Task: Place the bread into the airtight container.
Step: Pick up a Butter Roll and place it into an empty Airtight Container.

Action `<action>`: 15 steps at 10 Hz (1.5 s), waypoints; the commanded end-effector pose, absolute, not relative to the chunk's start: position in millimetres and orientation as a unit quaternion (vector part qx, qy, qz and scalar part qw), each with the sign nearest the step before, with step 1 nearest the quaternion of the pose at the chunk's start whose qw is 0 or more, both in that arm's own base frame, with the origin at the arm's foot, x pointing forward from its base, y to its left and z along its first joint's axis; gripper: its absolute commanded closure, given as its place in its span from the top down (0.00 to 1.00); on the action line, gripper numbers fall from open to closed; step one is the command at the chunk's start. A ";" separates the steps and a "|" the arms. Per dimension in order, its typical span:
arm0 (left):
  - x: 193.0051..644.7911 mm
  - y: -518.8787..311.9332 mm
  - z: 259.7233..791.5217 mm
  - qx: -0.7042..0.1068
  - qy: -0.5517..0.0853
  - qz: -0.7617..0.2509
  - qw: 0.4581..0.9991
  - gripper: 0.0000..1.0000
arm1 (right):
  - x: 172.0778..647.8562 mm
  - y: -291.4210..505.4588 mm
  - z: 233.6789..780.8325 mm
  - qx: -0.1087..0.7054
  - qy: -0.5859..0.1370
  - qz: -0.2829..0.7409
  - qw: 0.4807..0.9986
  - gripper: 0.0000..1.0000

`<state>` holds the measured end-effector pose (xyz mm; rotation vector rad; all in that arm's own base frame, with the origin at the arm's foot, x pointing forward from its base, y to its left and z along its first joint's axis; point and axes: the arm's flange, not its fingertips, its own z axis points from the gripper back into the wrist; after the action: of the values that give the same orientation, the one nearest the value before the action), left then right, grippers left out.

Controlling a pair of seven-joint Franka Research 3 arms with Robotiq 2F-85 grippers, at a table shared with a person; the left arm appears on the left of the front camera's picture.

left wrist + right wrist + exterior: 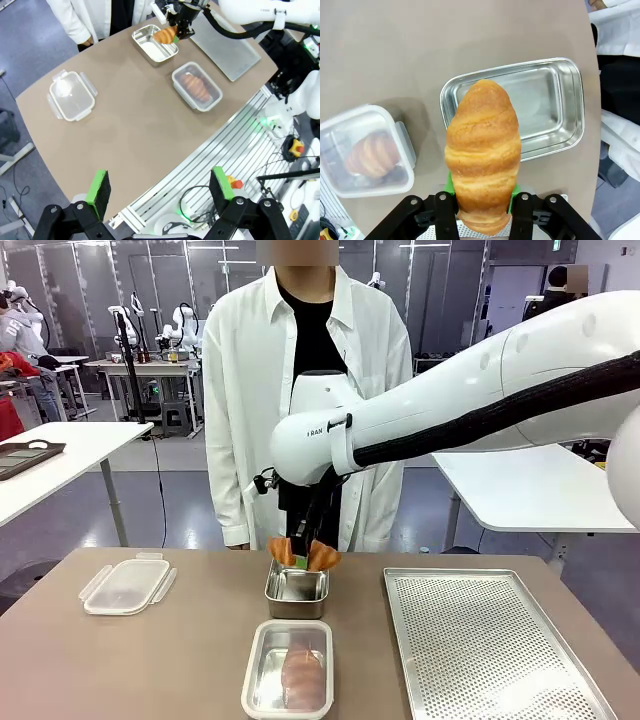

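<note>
Reaching in from the right to the middle of the table [150, 660], the right gripper [302, 548] is shown clamped on a croissant [482, 150]. The croissant is gripped across its width between the green pads [451, 184], so that an end is seen on either side of the fingers in the front view. It is held over a steel pan [560, 110], and no contact with the pan's floor can be made out. The pan is set at the middle of the table, toward the far edge. The container [262, 680] is placed just on the near side of the pan, covered with a translucent lid, and a second croissant [303, 678] is laid inside it. Another lid [128, 585] is laid flat on the table well apart, toward the robot's left. A perforated tray [490, 650] is set on the robot's right, beside the pan and the container. A person in a white shirt [240, 390] is seen standing at the far edge, directly behind the pan. In the left wrist view, the left gripper [160, 186] is shown with its jaws apart and nothing between them, held high over the near edge of the table, with the lid, the container and the pan all seen far below.
</note>
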<state>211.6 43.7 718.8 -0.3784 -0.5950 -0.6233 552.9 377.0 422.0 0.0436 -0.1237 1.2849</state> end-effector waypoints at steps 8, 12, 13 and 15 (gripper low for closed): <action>212.2 43.7 720.0 -0.177 -0.287 -0.305 0.891 1.00 | 574.4 378.1 413.1 0.086 -0.106 0.335 0.932 0.41; 212.2 43.7 720.0 -0.177 -0.287 -0.305 0.891 1.00 | 588.1 395.1 393.4 0.104 -0.075 0.114 0.985 0.41; 212.2 43.7 720.0 -0.177 -0.287 -0.305 0.891 1.00 | 593.4 398.3 384.5 0.089 -0.081 0.093 0.988 0.41; 212.2 43.7 720.0 -0.177 -0.287 -0.305 0.891 1.00 | 607.6 398.7 363.0 0.070 -0.082 0.063 0.992 0.41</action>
<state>211.6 43.8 718.8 -0.3784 -0.5951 -0.6232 596.3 390.7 365.0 0.1759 -0.1420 0.1703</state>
